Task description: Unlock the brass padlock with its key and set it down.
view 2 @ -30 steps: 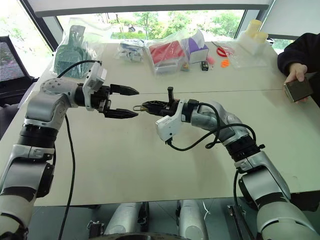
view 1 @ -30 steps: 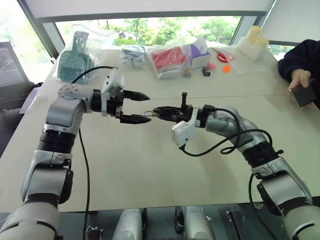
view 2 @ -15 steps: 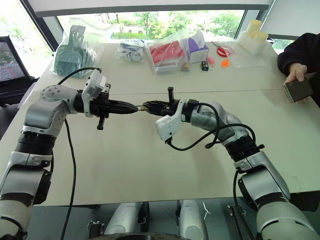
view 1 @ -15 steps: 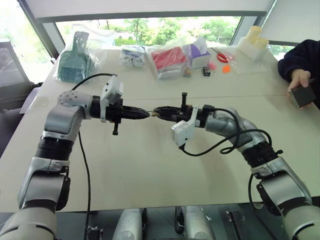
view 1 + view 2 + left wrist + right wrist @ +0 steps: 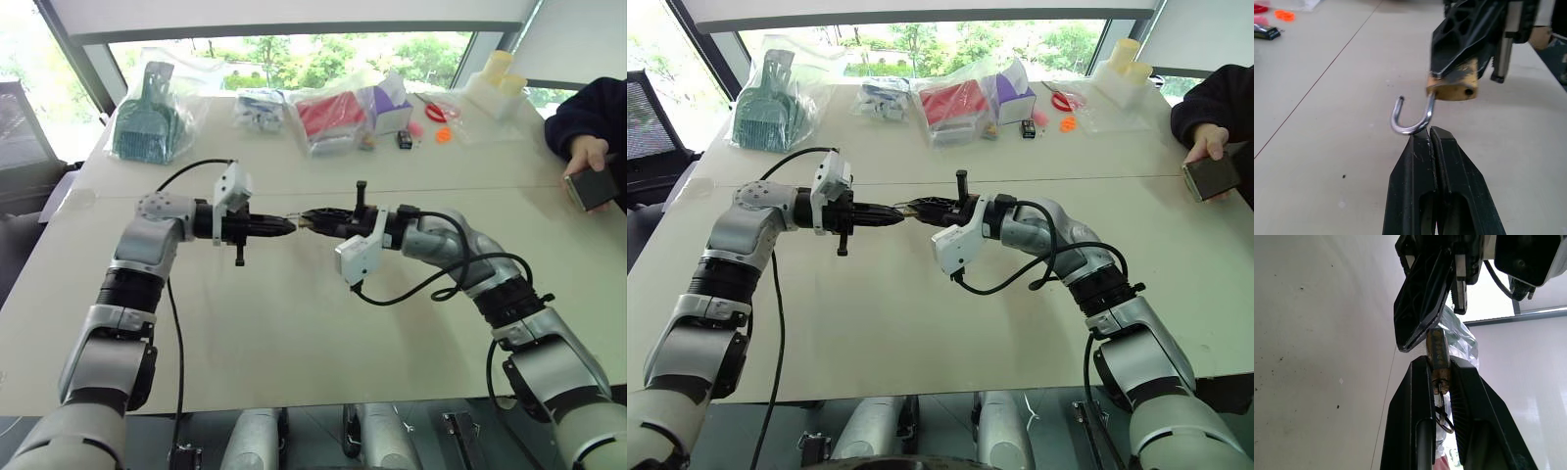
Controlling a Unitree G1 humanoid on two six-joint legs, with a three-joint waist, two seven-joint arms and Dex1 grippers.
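Beige tabletop (image 5: pixel 294 333) runs to a window, with bagged goods along the far edge: at the left a bag with a green dustpan set (image 5: pixel 147 122), then a bag with red contents (image 5: pixel 328 116), and at the far right a person's hand (image 5: pixel 586 157) holding a dark phone.

Left to right over the middle of the table, the left gripper (image 5: pixel 1430 134) has its 2 fingers pressed together, and its tips sit against the bend of the shackle (image 5: pixel 1411 117) without, as far as I can tell, clamping it. Next comes the brass padlock (image 5: pixel 1452 85), held in the air well above the table between the 2 arms. The right gripper (image 5: pixel 1441 369) pinches the lock's body between its 2 fingers.

The lock is tiny, with a yellowish brass block and a thin silvery shackle. The shackle has swung out: 1 leg is in the body and the other end hangs free as an open hook, so the lock looks already unlocked. A small ring (image 5: pixel 1444 420) dangles below the body in the right wrist view; the key itself I cannot make out.

The step in hand appears to be working the open shackle, then setting the lock down. To do it well, the right arm should hold steady while the left nudges gently, since the thin hook slips easily off closed tips. Lower slowly before releasing.
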